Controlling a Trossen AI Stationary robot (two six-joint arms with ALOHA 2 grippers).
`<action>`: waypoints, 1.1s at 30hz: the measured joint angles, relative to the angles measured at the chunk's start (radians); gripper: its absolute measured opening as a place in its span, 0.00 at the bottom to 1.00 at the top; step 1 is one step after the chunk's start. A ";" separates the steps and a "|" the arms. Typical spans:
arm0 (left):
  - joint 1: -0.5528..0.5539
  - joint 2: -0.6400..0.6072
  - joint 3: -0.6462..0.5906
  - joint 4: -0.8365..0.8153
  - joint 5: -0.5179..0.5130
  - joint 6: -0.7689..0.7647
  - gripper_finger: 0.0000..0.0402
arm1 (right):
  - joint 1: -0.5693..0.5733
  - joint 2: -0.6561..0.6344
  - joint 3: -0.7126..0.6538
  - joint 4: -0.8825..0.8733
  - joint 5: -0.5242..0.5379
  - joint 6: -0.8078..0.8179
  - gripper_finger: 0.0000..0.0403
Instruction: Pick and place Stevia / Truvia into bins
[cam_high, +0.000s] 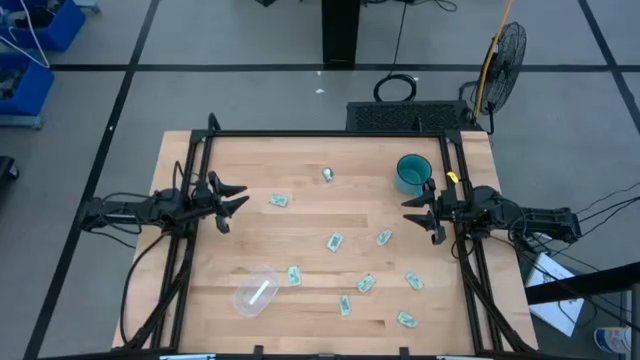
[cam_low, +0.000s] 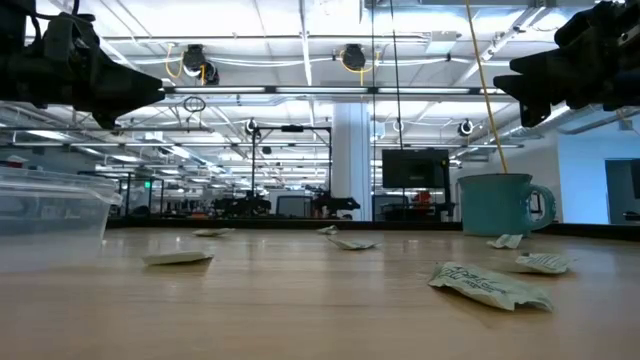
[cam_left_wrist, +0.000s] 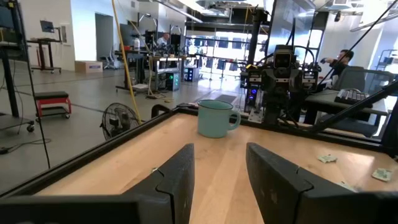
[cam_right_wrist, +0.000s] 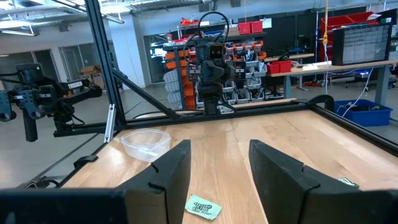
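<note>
Several small pale green and white sachets lie flat, scattered over the wooden table, among them one (cam_high: 278, 201) near the left arm and a cluster (cam_high: 366, 283) toward the near right. The see-through tub (cam_high: 256, 291) rests on its base near the near edge. It also shows in the right wrist view (cam_right_wrist: 145, 144) and at the low view's left edge (cam_low: 50, 205). My left gripper (cam_high: 238, 199) hovers open at the table's left side. My right gripper (cam_high: 412, 210) hovers open at the right side, close to the mug. Both are high above the tabletop in the low view.
A teal mug (cam_high: 412, 173) stands by the far right corner, just beyond my right gripper. A black frame (cam_high: 330, 133) borders the far edge and both sides. A fan (cam_high: 506, 50) stands on the floor beyond the table. The wood between the two grippers has sachets on it.
</note>
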 joint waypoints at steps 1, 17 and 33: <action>0.000 0.000 0.000 0.000 0.000 0.000 0.37 | 0.000 0.000 0.000 0.000 0.000 0.000 0.39; 0.000 0.000 0.000 0.001 -0.011 0.014 0.37 | 0.000 0.000 0.000 0.000 0.000 0.008 0.39; 0.000 0.000 -0.002 0.073 -0.102 0.111 0.37 | 0.000 0.000 0.000 -0.007 0.000 0.081 0.39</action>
